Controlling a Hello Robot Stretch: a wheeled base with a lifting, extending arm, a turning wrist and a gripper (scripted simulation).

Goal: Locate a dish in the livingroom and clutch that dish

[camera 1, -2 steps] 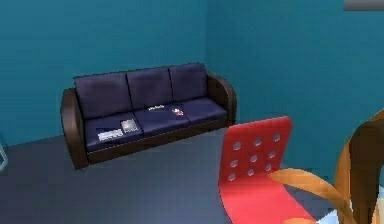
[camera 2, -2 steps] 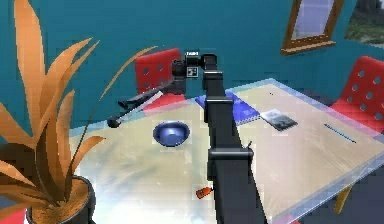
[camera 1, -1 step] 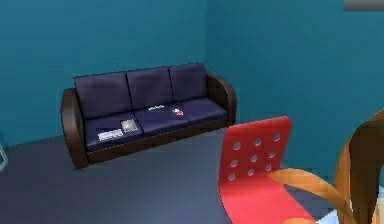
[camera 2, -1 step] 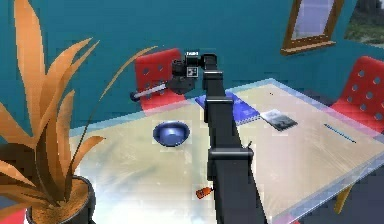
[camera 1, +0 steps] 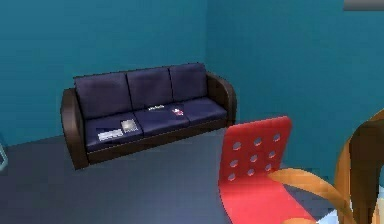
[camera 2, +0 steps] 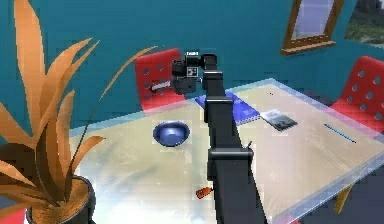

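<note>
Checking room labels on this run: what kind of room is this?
Likely a living-dining room: a dark blue sofa, plus a glass-topped table with a red chair beside it and a blue bowl on it.

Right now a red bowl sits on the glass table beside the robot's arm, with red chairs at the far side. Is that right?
Nearly. The bowl is blue, not red, as the arm side view shows. The rest holds: it sits on the glass table beside the arm, with red chairs at the far side.
</note>
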